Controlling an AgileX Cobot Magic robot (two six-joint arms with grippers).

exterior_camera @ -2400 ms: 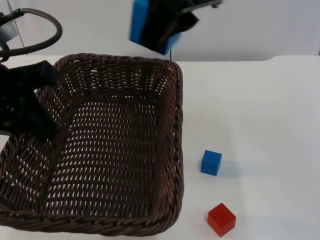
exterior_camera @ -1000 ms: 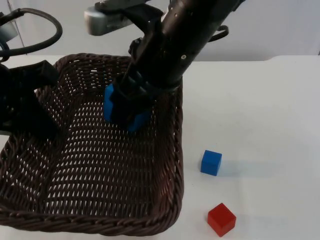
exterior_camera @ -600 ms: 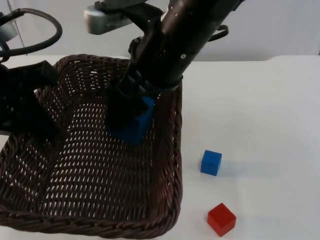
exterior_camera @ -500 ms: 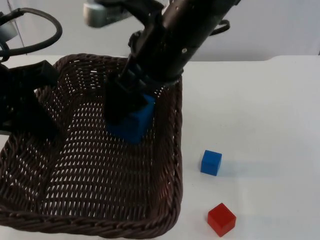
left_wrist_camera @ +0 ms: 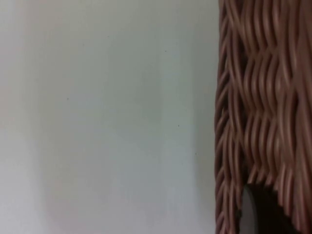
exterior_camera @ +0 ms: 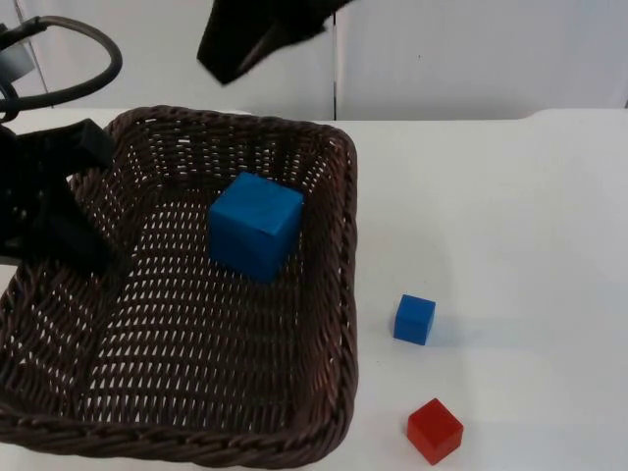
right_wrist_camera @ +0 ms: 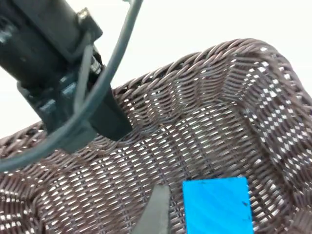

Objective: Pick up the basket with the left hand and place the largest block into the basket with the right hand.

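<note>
From above: left gripper [exterior_camera: 69,196] at the left wall of the brown wicker basket [exterior_camera: 339,245], clamped on that wall, one finger inside and one outside. Inside the basket, toward its far right corner, the large blue block [exterior_camera: 255,224], resting on the woven floor, slightly tilted, near the right wall but not touching it. Well clear of the left gripper, with bare weave between. Right gripper [exterior_camera: 245,44] high above the far rim of the basket, in front of the grey wall [exterior_camera: 471,59], well apart from the large blue block and holding nothing; open or closed, cannot tell. On the white table [exterior_camera: 510,216] to the right of the basket, a small blue block [exterior_camera: 414,319], and nearer the front edge a red block [exterior_camera: 434,430], both outside the basket and apart from each other.

From the left wrist: close on the outer weave of the basket [left_wrist_camera: 258,97], with a black fingertip [left_wrist_camera: 258,214] pressed against it and the pale table [left_wrist_camera: 107,117] beside.

From the right wrist: looking down into the basket [right_wrist_camera: 195,112], with the large blue block [right_wrist_camera: 217,204] lying free on its floor. Across the basket, the left gripper [right_wrist_camera: 105,114] gripping the opposite rim, well apart from the block.
</note>
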